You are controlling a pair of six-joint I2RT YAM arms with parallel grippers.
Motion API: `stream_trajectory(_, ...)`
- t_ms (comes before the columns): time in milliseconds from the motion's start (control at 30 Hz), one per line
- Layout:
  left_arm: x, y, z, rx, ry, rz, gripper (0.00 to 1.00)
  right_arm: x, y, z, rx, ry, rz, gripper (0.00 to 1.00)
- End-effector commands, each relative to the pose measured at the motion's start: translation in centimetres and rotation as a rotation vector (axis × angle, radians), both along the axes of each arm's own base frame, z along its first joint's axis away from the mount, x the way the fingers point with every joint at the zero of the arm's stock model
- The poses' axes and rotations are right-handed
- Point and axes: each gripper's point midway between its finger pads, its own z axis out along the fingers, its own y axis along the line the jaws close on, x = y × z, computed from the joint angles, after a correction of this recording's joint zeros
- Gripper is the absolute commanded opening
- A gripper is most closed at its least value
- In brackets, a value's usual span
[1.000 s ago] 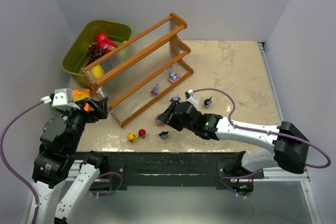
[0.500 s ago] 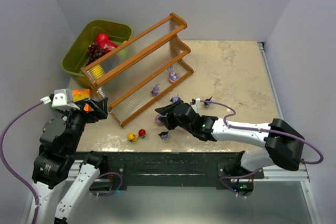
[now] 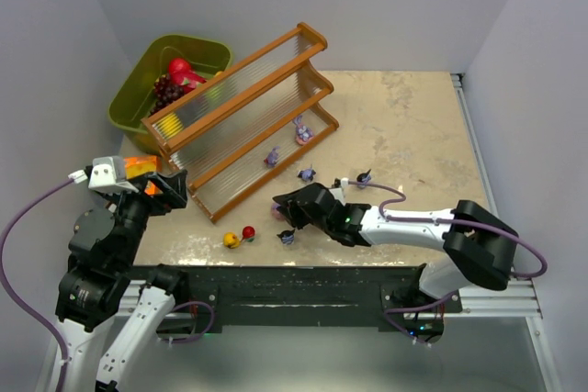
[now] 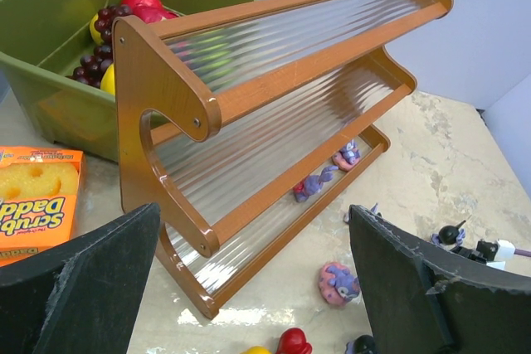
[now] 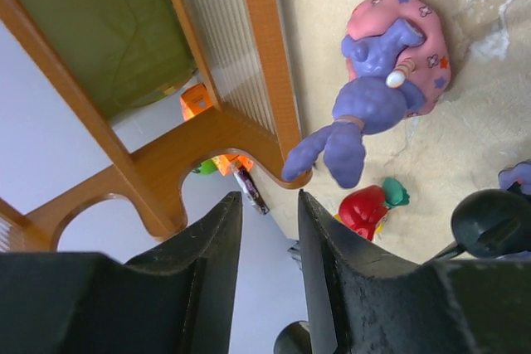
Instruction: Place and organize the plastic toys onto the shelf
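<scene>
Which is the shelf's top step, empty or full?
Empty: the top step shows bare ribbed plastic. Two purple toys sit on the bottom step.

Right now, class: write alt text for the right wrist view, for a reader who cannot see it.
A pink-and-purple toy lies on the table ahead of the right claw, whose jaws stand slightly apart, empty. The shelf rises at left; a red toy sits nearby.

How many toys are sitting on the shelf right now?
2. One purple toy sits midway along the shelf's bottom step; another purple toy sits further toward its far end. The ribbed plastic could hide more.
</scene>
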Motion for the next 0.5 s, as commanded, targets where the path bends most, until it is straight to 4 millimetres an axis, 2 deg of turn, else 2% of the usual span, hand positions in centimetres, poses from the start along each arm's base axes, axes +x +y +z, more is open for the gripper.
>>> stream_trajectory(0, 0.0, 0.5, 1.6, 0.008, -0.052, 0.020, 1.00, 1.1, 0.3, 0.7, 0.079, 0.026, -0.096, 0.37)
stream_trajectory(167, 0.1, 0.5, 1.7, 0.008, -0.052, 0.023, 1.00, 1.3, 0.3, 0.1, 0.071, 0.030, -0.108, 0.37)
stream_trajectory(467, 0.0, 0.7, 1.6, 0.017, -0.047, 0.031, 1.00, 2.0, -1.0, -1.0, 0.039, 0.017, -0.171, 0.38)
